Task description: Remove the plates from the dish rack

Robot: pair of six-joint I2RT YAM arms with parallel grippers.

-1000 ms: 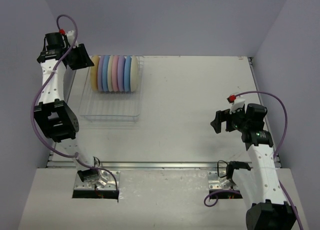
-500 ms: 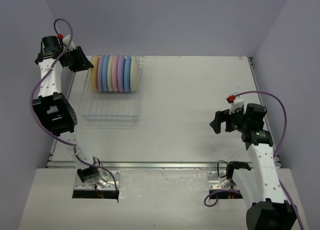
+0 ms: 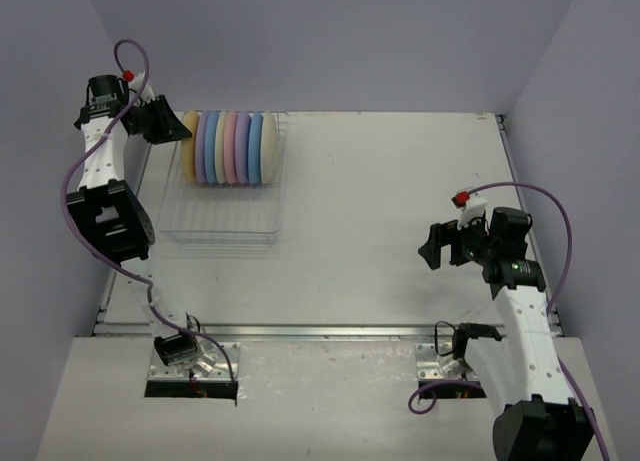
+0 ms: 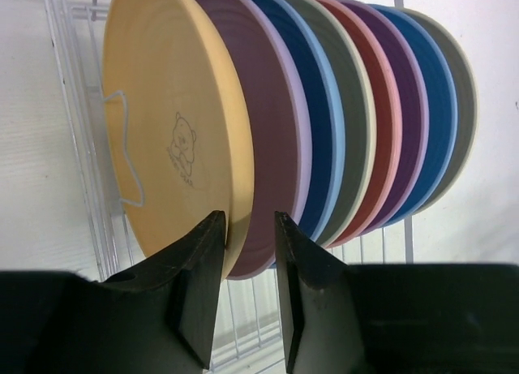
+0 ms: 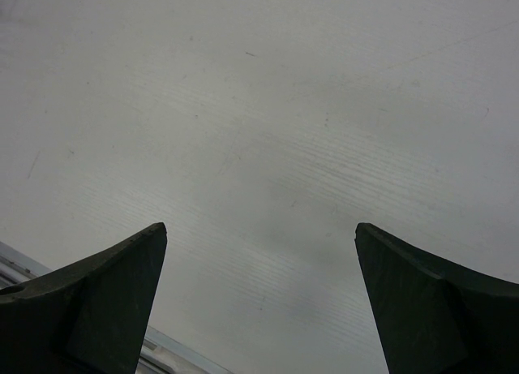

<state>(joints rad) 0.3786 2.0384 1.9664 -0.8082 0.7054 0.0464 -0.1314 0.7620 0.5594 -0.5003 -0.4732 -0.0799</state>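
Observation:
Several pastel plates (image 3: 228, 148) stand on edge in a row in the wire dish rack (image 3: 218, 221) at the table's far left. The yellow-orange plate (image 4: 170, 139) is the leftmost, with a lavender plate (image 4: 272, 147) behind it. My left gripper (image 3: 170, 127) is at the row's left end. In the left wrist view its jaws (image 4: 247, 228) stand narrowly apart astride the yellow plate's lower rim, with a gap still showing on the right side. My right gripper (image 3: 434, 247) is wide open and empty above bare table (image 5: 259, 131), far from the rack.
The rack's near half (image 3: 215, 231) holds no plates. The table's metal front rail (image 3: 330, 331) runs along the near edge. Purple walls close in the left, back and right sides.
My left gripper has shifted slightly down along the rack's end and settled at the yellow plate's rim. The plates and my right arm have not moved.

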